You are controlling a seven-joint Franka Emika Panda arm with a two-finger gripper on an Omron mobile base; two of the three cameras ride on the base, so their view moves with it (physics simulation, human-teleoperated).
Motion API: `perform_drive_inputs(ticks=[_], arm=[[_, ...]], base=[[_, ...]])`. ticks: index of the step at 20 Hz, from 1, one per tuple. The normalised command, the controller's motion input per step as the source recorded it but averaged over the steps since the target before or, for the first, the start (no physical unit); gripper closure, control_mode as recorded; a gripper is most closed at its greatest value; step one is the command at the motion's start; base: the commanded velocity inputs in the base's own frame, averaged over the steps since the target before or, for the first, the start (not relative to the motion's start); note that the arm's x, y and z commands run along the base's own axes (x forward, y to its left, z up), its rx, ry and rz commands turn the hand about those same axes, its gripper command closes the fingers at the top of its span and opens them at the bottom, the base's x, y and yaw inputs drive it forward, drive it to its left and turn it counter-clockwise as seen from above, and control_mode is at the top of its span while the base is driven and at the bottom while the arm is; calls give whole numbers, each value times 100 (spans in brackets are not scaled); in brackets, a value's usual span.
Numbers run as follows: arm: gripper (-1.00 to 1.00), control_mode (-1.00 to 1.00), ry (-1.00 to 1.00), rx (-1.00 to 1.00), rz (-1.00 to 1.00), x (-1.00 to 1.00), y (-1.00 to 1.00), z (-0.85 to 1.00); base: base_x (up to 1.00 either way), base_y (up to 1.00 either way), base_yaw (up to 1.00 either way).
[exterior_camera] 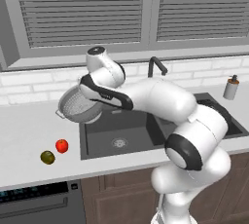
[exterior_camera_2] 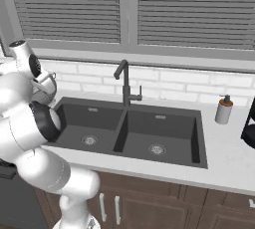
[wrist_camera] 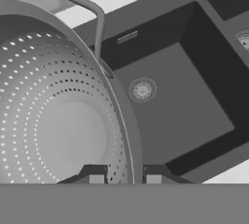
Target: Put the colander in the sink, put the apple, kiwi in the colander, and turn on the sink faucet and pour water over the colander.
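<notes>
The silver perforated colander (exterior_camera: 77,105) hangs tilted in the air above the counter, at the left rear corner of the sink (exterior_camera: 127,135). My gripper (wrist_camera: 125,177) is shut on the colander's rim (wrist_camera: 127,135), one fingertip inside the bowl and one outside. Below in the hand view lies the left basin with its round drain (wrist_camera: 142,89). The red apple (exterior_camera: 62,145) and the olive kiwi (exterior_camera: 47,157) lie side by side on the counter left of the sink. The dark gooseneck faucet (exterior_camera: 154,67) stands behind the basins. Part of the colander (exterior_camera_2: 46,87) shows behind my arm.
A grey soap dispenser (exterior_camera: 231,87) stands at the sink's right rear. A dark object (exterior_camera_2: 249,126) sits at the far right of the counter. A white brick wall and shuttered windows rise behind. My arm arcs over the left basin.
</notes>
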Motion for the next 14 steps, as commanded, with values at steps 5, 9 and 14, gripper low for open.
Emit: perform_drive_inputs(ticks=[5,9,14], arm=[[100,-100,2,0,0,38,-44,-34],[100,-100,0,0,0,30,-56,-54],[100,-100,0,0,0,2,-63,-55]], base=[[0,0,0],[0,0,0],[0,0,0]])
